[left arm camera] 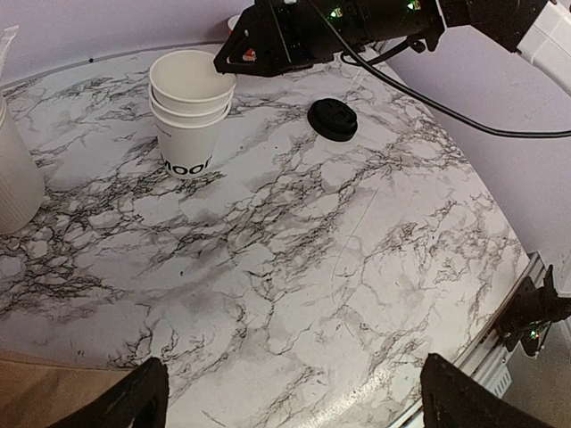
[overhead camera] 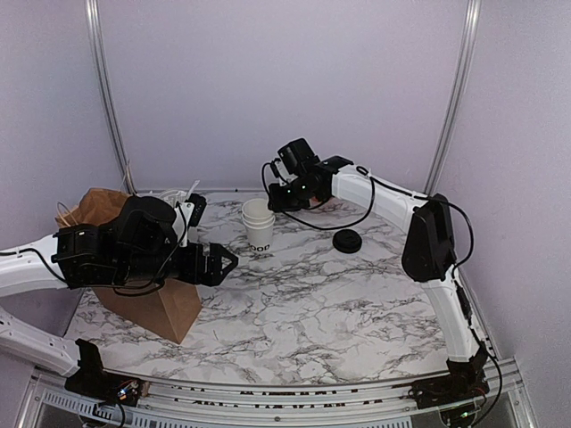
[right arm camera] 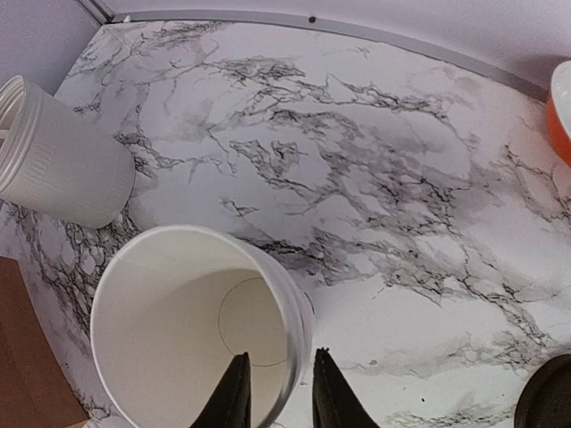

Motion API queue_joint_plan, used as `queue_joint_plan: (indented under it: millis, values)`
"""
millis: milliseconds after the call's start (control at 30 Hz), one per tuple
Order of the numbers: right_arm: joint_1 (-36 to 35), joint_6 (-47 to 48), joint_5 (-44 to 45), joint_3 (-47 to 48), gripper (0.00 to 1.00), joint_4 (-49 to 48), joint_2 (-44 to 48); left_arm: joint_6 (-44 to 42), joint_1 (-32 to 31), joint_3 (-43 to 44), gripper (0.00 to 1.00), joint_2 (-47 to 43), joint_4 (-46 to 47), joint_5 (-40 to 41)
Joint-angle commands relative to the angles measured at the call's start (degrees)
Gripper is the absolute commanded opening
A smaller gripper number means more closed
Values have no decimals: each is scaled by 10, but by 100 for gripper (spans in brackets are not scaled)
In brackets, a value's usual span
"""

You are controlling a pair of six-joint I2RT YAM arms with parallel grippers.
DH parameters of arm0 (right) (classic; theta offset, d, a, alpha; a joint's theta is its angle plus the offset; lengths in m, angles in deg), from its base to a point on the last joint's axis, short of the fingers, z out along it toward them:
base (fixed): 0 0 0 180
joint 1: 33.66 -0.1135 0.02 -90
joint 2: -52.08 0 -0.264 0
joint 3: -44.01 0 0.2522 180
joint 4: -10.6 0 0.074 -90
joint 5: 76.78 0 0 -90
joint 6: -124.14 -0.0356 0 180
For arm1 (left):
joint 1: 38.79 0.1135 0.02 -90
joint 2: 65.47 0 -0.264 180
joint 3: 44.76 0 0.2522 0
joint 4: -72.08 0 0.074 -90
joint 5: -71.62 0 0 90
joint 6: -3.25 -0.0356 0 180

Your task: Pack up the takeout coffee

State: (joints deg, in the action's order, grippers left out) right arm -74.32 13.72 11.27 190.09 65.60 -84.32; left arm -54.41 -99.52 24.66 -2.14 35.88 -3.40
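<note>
A nested stack of white paper cups (overhead camera: 260,234) with dark lettering stands at the table's back middle, also shown in the left wrist view (left arm camera: 187,143). My right gripper (right arm camera: 278,383) hangs over it with one finger inside the top cup (right arm camera: 178,330) and the other outside. The rim runs between the narrowly parted fingers, with a gap showing on the inner side. A round black lid (overhead camera: 347,241) lies flat to the right of the stack. My left gripper (overhead camera: 221,261) stands wide open over bare marble, in front of and left of the cups.
A brown paper bag (overhead camera: 156,303) stands open at the left, under my left arm. A grey-white ribbed canister (right arm camera: 58,160) sits left of the cups. An orange-and-white bowl (right arm camera: 562,116) is at the back right. The right arm's cable (left arm camera: 464,116) crosses above the lid.
</note>
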Motion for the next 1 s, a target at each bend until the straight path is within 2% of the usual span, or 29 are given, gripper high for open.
queue_joint_plan:
  millis: [0, 600, 967]
  values:
    - [-4, -5, -8, 30, 22, 0, -13, 0, 2, 0, 99, -9, 12, -4]
    - [-6, -5, -6, 37, 18, 14, -25, 3, 2, -9, 99, -21, 12, -1]
    - [-6, -3, 21, 42, 5, 36, -13, 1, 2, -7, 99, -20, 13, -1]
